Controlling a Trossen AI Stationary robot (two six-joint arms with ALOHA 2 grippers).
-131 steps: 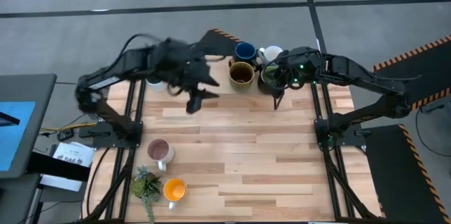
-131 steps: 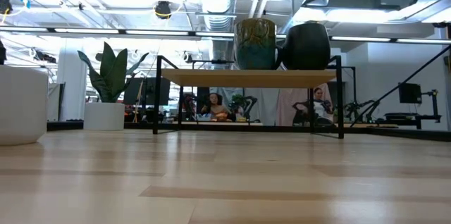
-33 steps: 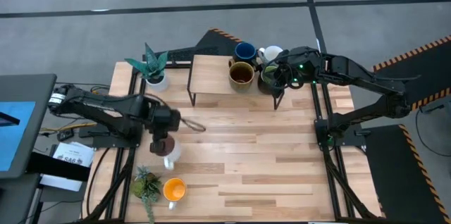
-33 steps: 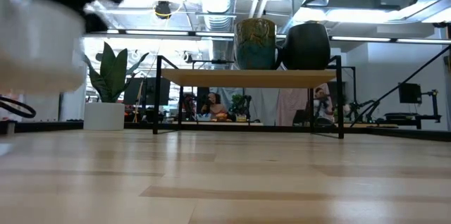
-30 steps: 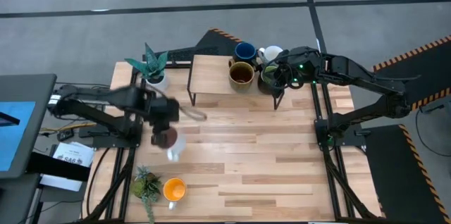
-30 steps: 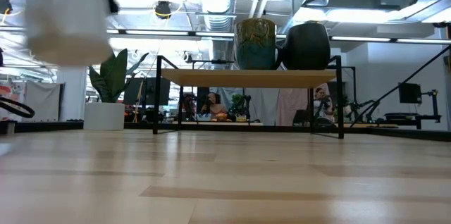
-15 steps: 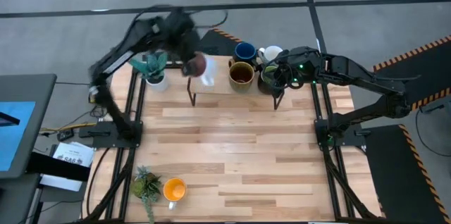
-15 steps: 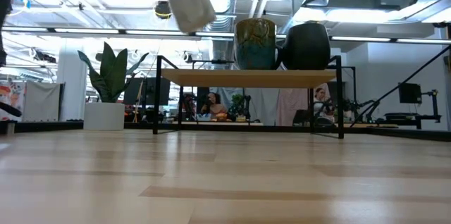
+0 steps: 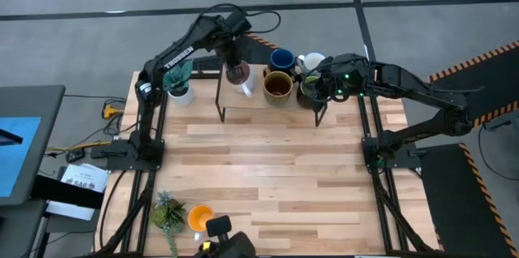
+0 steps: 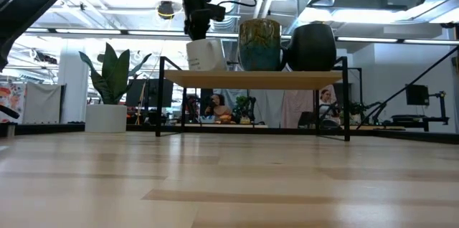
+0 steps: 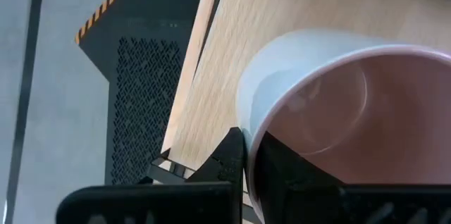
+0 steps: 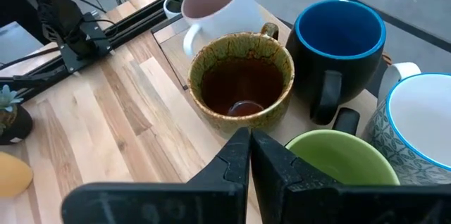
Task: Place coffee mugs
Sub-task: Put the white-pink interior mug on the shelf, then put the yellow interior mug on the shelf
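My left gripper [image 9: 236,62] is shut on the pale pink mug [image 9: 239,74], white outside and pink inside. The mug is tilted over the left part of a small wooden shelf [image 9: 230,101], its handle [image 12: 189,37] toward the table's near side. Whether its base touches the shelf top [image 10: 258,79] I cannot tell. The brown mug [image 9: 277,85], dark blue mug [image 9: 281,59], white mug [image 9: 313,62] and green mug [image 12: 338,157] stand on the shelf. My right gripper [image 12: 248,146] hangs shut above the green and brown mugs. The orange mug [image 9: 200,218] stands near left. My left gripper pinches the pink mug's rim wall [image 11: 248,122], one finger [image 11: 227,155] outside and one finger [image 11: 289,175] inside. The fingers come from above, pointing down. The mug hangs tilted below them [image 10: 206,54], level with the shelf top.
A white pot with a spiky teal plant [image 9: 178,82] stands left of the shelf. A bushy green plant [image 9: 168,212] sits beside the orange mug. A dark object [image 9: 219,228] shows at the near edge. Bare wood lies across the table's middle [image 9: 284,169].
My left gripper has shut on the pink mug and carried it from the table's near left up and toward the far edge, then down to the shelf beside the brown mug. The mug has gone from standing on the table to level with the shelf top.
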